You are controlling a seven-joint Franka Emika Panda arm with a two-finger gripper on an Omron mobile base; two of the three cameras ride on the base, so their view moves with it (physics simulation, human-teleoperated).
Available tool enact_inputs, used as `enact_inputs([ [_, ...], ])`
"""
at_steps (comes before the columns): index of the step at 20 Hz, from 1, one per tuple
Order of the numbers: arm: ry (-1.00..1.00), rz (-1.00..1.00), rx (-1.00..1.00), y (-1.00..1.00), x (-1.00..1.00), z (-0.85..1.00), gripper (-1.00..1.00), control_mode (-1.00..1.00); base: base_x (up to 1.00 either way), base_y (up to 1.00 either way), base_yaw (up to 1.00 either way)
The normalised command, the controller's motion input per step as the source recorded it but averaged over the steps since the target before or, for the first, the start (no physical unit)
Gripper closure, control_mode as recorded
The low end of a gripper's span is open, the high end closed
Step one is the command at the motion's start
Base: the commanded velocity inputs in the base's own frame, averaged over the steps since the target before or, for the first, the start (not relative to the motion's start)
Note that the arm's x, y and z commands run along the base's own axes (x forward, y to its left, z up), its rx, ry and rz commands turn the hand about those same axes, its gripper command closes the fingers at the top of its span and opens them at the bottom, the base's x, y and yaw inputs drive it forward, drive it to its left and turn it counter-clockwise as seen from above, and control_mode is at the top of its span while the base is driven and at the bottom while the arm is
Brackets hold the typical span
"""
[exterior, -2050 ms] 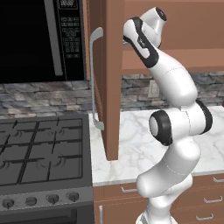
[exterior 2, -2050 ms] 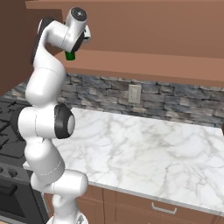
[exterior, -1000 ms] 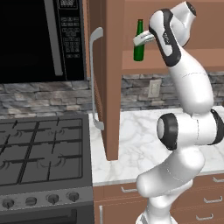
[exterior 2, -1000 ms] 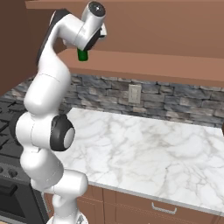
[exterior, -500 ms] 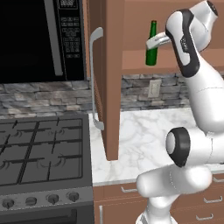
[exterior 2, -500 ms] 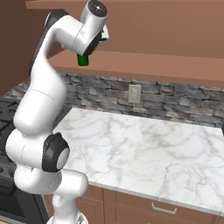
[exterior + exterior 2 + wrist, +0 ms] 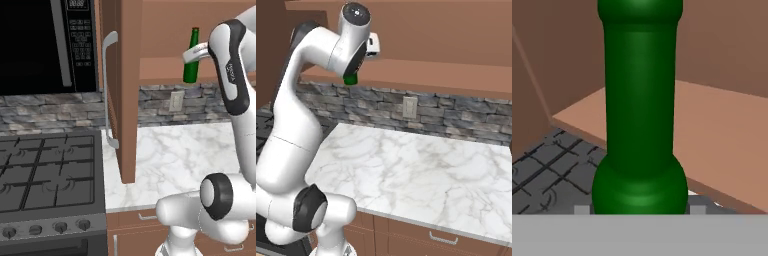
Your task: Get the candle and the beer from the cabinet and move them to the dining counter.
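My jaws are closed on the beer, spread about as wide as the bottle's body and gripping it from the side; from the camera on my hand the green glass stands right between the tips, filling the middle of the frame.

The cabinet is the biggest thing here: brown wood, its door swung out edge-on toward me with the long silver handle facing the stove. Its underside and inner shelf run off to my right above the stone backsplash. Below it lies the marble worktop, and to my left the black stove under the microwave.

The beer hangs upright in the air just in front of the cabinet shelf, well above the marble, red cap up, base down. In the right base view its green base peeks out beneath my wrist.

What the next move turns on, as I judge it: the bottle's long axis is vertical and my grip crosses it sideways, so I must keep the wrist level while carrying it away from the cabinet. The dining counter is nowhere in these views, so the base will probably have to drive. I cannot see the candle from here.
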Motion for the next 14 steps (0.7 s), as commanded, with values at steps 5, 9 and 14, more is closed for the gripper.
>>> enact_inputs([
  [5,0.00,-0.28,-0.01,-0.21,-0.74,0.00,1.00,-1.00,0.00,0.00,0.00],
  [9,0.00,-0.34,-0.02,-0.06,-0.65,0.00,1.00,-1.00,0.00,0.00,0.00],
  [14,0.00,-0.35,-0.03,0.00,-0.71,0.00,1.00,-1.00,0.00,0.00,0.00],
])
